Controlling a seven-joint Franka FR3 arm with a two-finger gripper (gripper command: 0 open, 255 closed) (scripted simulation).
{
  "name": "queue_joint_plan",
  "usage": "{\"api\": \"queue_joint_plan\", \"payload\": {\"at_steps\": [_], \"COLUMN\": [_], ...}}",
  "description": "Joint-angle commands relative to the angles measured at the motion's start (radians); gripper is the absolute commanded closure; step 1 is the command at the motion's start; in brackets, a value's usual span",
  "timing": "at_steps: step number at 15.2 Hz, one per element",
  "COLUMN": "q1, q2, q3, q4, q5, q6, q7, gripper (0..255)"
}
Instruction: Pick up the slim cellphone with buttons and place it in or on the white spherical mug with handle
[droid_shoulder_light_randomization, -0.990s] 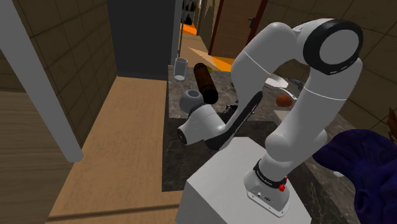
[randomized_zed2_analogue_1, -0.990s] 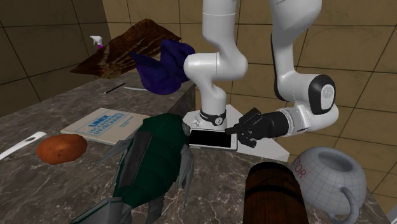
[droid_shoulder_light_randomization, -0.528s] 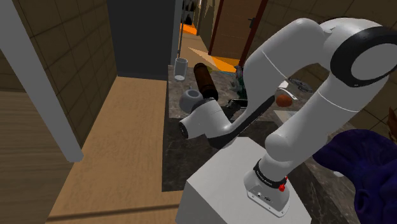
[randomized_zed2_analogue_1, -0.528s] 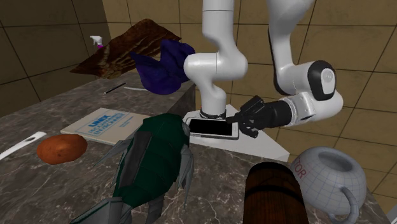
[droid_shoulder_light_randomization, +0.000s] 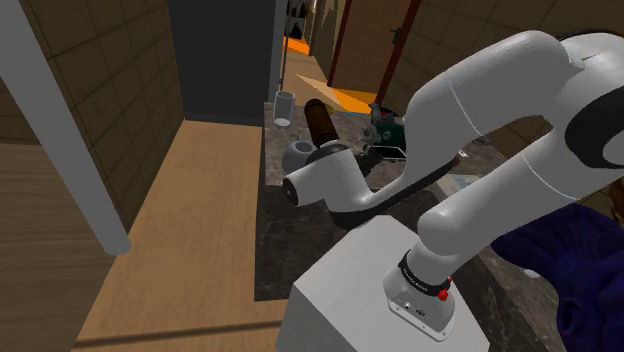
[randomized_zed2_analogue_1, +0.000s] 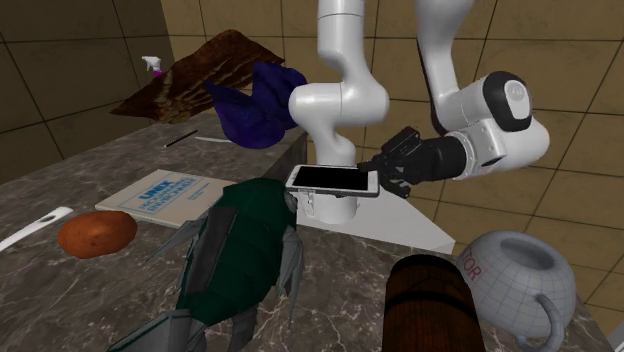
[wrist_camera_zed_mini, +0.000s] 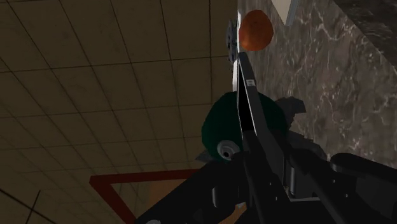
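The cellphone (randomized_zed2_analogue_1: 333, 181) is up off the counter (randomized_zed2_analogue_1: 70, 300), with the mug (randomized_zed2_analogue_1: 515, 275) at the second exterior view's lower right. A barrel (randomized_zed2_analogue_1: 430, 305) sits just beside it.

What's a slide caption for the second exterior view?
Gripper holds the cellphone flat in mid-air; round grey mug sits at the view's lower right.

The countertop (randomized_zed2_analogue_1: 100, 170) is dark veined stone, polished smooth. The cellphone (randomized_zed2_analogue_1: 335, 180) has a glossy black face in a smooth white casing. Beside the mug (randomized_zed2_analogue_1: 515, 275), which is matt grey and smooth, stands a barrel (randomized_zed2_analogue_1: 435, 305) of dark grained wood.
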Motion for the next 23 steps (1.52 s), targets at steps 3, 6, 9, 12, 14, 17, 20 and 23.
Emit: {"api": "queue_joint_plan", "payload": {"at_steps": [3, 6, 9, 12, 14, 17, 20, 23], "q1": [0.028, 0.048, 0.005, -0.053, -0.062, -0.007, 0.083, 0.178], "q2": [-0.085, -0.14, -0.047, 0.136, 0.276, 0.471, 0.623, 0.748], "q3": [-0.028, -0.051, -0.008, 0.064, 0.093, 0.082, 0.036, -0.013], "q4": [-0.003, -0.002, 0.088, 0.228, 0.325, 0.473, 0.622, 0.775], "q5": [0.011, 0.013, -0.011, -0.064, -0.11, -0.183, -0.252, -0.324], "q6": [0.008, 0.009, -0.049, -0.165, -0.262, -0.401, -0.506, -0.585], "q7": [-0.081, -0.137, -0.116, -0.055, -0.011, 0.033, 0.041, 0.017], "gripper": [255, 255, 255, 255, 255, 255, 255, 255]}}
